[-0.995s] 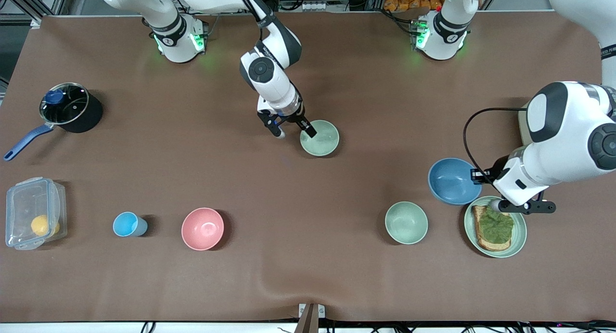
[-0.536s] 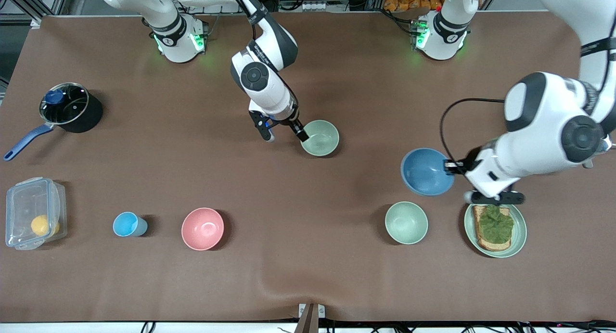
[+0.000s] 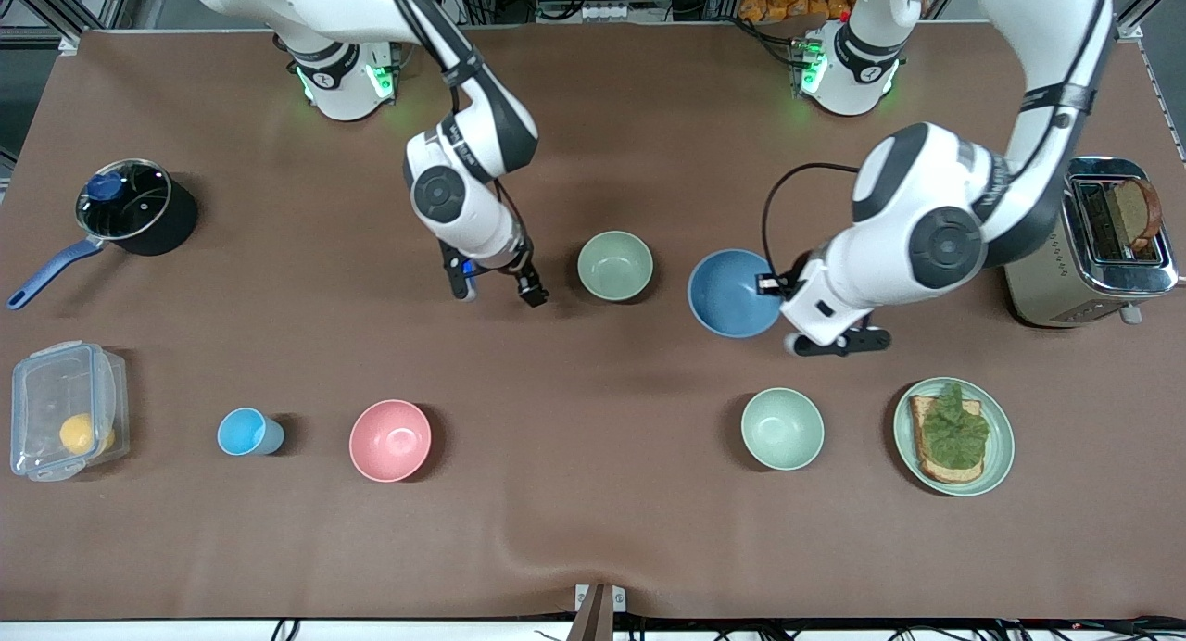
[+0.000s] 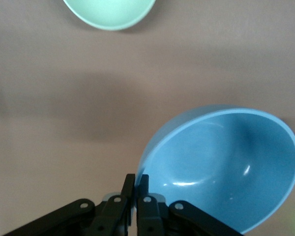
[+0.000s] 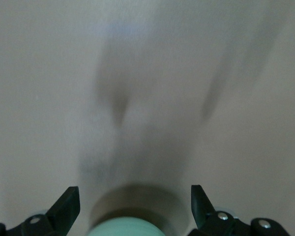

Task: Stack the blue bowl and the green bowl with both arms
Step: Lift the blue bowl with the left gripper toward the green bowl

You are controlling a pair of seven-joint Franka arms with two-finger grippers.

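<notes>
The blue bowl (image 3: 732, 294) hangs tilted over the table, beside the green bowl (image 3: 615, 266) and toward the left arm's end. My left gripper (image 3: 772, 287) is shut on the blue bowl's rim. In the left wrist view its fingers (image 4: 136, 184) pinch the rim of the blue bowl (image 4: 221, 167). The pale sage green bowl sits upright and empty on the table. My right gripper (image 3: 498, 292) is open and empty, low over the table beside the green bowl, toward the right arm's end and apart from it. In the right wrist view a green bowl's edge (image 5: 125, 228) shows between the spread fingers.
A mint-green bowl (image 3: 782, 428) and a green plate (image 3: 999, 456) with toast lie nearer the front camera. A toaster (image 3: 1089, 243) stands at the left arm's end. A pink bowl (image 3: 390, 440), light-blue cup (image 3: 246, 432), lidded pot (image 3: 130, 206) and plastic box (image 3: 65, 409) are toward the right arm's end.
The left arm has carried the blue bowl from beside the toast plate toward the green bowl. The right gripper has drawn back from the green bowl's rim, still open.
</notes>
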